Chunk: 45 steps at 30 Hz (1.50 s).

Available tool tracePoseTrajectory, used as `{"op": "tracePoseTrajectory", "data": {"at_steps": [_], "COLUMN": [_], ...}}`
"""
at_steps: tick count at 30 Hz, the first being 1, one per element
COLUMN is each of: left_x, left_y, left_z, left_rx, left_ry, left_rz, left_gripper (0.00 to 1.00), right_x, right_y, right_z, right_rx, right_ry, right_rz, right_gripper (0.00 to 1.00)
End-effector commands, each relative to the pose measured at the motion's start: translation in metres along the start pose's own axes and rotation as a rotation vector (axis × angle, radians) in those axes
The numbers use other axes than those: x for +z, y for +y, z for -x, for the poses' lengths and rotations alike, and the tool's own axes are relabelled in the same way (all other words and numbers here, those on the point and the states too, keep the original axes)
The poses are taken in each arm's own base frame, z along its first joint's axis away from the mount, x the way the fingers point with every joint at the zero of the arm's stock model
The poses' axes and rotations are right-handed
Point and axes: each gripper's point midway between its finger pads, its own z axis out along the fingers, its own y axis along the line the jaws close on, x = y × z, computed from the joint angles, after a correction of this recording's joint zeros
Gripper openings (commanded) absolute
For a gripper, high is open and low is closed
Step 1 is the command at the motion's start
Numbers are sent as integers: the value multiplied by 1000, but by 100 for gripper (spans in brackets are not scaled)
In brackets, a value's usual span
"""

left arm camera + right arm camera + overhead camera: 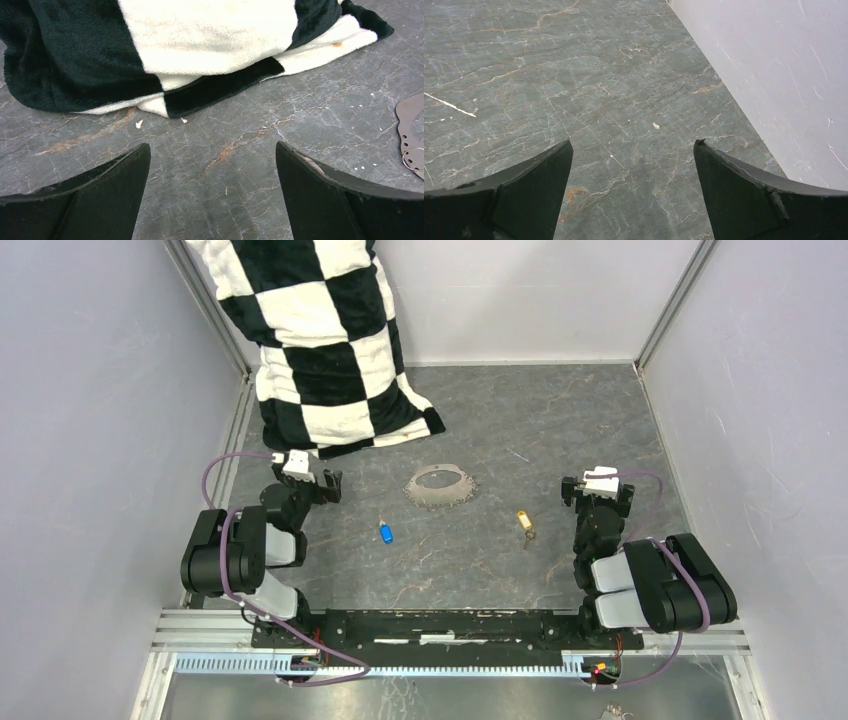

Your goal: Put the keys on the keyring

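The left gripper (318, 483) and right gripper (597, 492) are both hanging wide open, empty. The blue key (387, 532) and gold key (524, 523) are lying apart, the keyring (440, 486) beyond, between them. I'm guessing each key wants pinching by its blade, leaving the head free for threading.
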Motion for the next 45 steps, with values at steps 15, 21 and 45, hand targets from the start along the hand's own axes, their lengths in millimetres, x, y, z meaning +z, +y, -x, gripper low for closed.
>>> {"op": "tracePoseTrajectory", "data": {"at_steps": [15,21,45], "left_x": [6,20,-12], "left_y": [4,-4,-59], "left_z": [33,57,57], "left_rx": [-32,-17,45], "left_ry": [-72,145,505], "left_rz": [9,-90,-434], "left_gripper": [100,100,100], "right_x": [0,18,-22], "right_y": [-5,29,289], "right_z": [-2,76,49], "right_rx": [-34,337,118], "right_ry": [93,47,468], "right_rz": [-50,73,1117], "right_gripper": [98,98,69]}}
